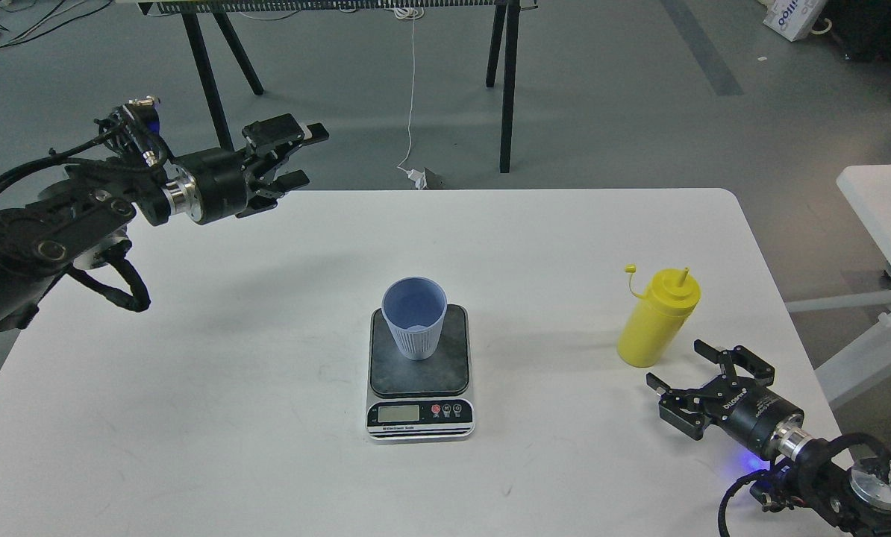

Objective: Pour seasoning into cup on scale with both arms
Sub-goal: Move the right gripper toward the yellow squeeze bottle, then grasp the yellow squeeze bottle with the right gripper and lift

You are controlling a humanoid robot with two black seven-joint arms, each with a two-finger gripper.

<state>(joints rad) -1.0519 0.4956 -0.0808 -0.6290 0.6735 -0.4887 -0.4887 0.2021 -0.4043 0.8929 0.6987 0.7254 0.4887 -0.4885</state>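
White table fills most of the view. Our left gripper hangs above the table's far-left edge, fingers apart, holding nothing. Our right gripper sits low at the near-right, jaws spread wide, empty, just beside the yellow seasoning bottle, not touching. Scale at table center w/ light-blue cup upright on its dark platform. Bottle stands upright, cap off nozzle.

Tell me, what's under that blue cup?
The cup stands upright on the dark platform of the scale, near its middle. The patch of platform right beneath the cup is covered. The display at the front is in view, though too small to read.
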